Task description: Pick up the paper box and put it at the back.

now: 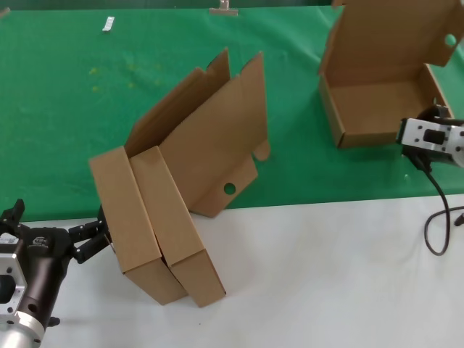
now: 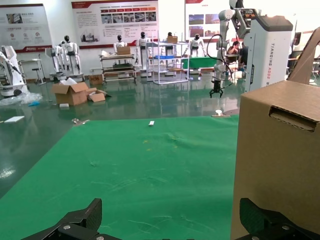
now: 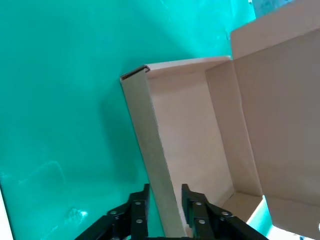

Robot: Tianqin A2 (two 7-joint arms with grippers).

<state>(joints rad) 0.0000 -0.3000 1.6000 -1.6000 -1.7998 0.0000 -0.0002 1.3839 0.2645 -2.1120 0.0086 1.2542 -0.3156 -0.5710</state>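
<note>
One open brown paper box [image 1: 377, 109] sits on the green cloth [image 1: 87, 123] at the back right, lid raised. My right gripper [image 1: 437, 114] is at its right wall. In the right wrist view the gripper [image 3: 164, 192] has its fingers on either side of that wall [image 3: 150, 150], opening. Two more paper boxes [image 1: 138, 217] [image 1: 181, 239] stand on edge side by side at the white tabletop's border, lids leaning back over the cloth. My left gripper [image 1: 105, 233] is open just left of them. In the left wrist view [image 2: 170, 207] the near box [image 2: 277, 160] fills one side.
White tabletop [image 1: 312, 275] fills the front. A black cable [image 1: 437, 217] loops from the right arm onto the table. A small white piece [image 1: 109, 25] and a clip-like item [image 1: 223, 9] lie at the cloth's far edge.
</note>
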